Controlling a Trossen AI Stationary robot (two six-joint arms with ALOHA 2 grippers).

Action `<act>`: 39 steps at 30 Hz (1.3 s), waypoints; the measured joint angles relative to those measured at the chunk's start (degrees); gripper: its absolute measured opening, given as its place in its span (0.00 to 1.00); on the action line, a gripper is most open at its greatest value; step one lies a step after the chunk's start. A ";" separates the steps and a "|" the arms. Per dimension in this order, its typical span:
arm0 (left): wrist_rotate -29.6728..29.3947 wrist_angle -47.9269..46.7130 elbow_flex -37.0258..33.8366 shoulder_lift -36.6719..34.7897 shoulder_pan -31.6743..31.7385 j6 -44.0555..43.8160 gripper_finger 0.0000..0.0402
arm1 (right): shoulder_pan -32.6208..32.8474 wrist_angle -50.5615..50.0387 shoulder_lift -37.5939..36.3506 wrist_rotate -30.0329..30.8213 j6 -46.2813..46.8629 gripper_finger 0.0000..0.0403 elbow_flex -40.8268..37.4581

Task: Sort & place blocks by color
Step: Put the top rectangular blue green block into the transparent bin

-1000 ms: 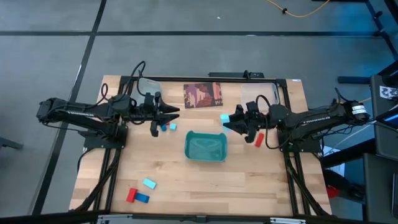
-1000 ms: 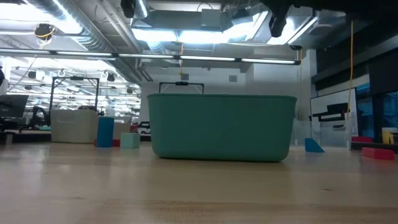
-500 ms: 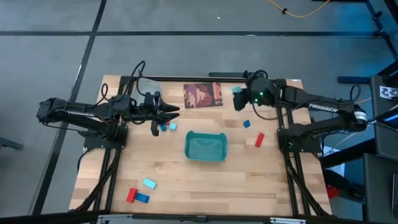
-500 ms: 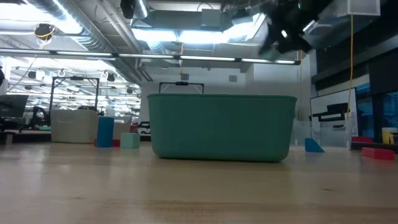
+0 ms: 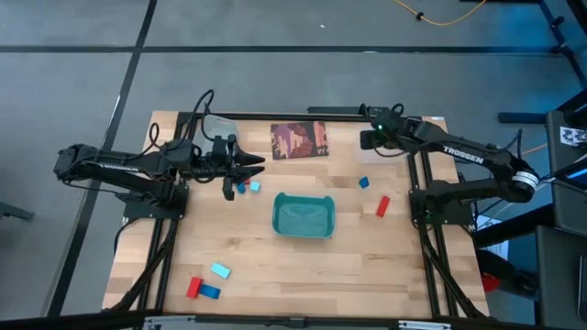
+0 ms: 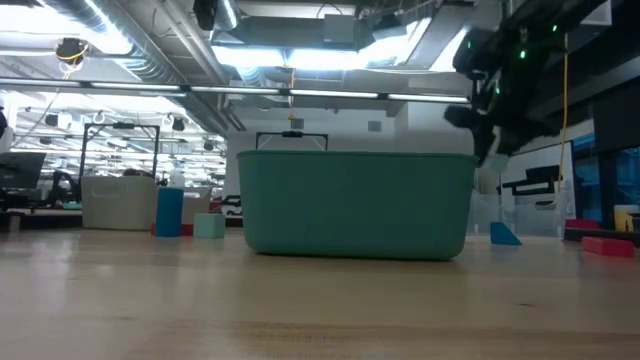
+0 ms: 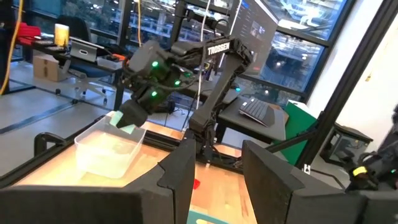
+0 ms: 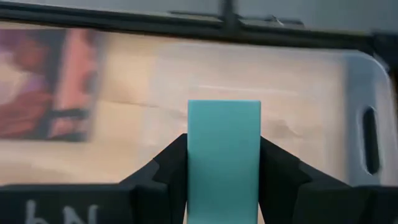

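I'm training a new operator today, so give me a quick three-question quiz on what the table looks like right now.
1. True or false: the right hand grips a light cyan rectangular block over the clear plastic bin.
2. Multiple choice: the left hand is (A) inside the teal rectangular tray, (B) above the small blue and cyan blocks left of the tray, (C) over the brownish-red printed card.
3. Fill in: between the tray and the right arm's base lie a small dark blue block and a ___ block.

Key: 1 true; 2 B; 3 red.
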 joint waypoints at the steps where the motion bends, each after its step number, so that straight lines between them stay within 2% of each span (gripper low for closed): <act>1: -0.31 0.00 0.00 0.00 0.00 0.00 0.31 | -1.32 0.32 0.69 -0.60 -0.02 0.35 -0.46; 9: -1.49 0.05 0.02 -0.02 0.00 0.03 0.31 | -7.17 5.35 9.47 -4.36 0.25 0.35 -2.69; 19: -1.85 0.07 0.02 -0.02 0.00 0.04 0.31 | -9.57 10.14 18.57 -7.79 1.35 0.35 -2.69; 28: -3.02 0.10 0.02 -0.02 0.00 0.04 0.31 | -9.60 11.83 22.53 -9.44 1.67 0.35 -2.42; 39: -3.02 0.11 0.02 -0.02 0.00 0.04 0.31 | -9.63 12.98 22.70 -9.27 1.39 0.37 -2.53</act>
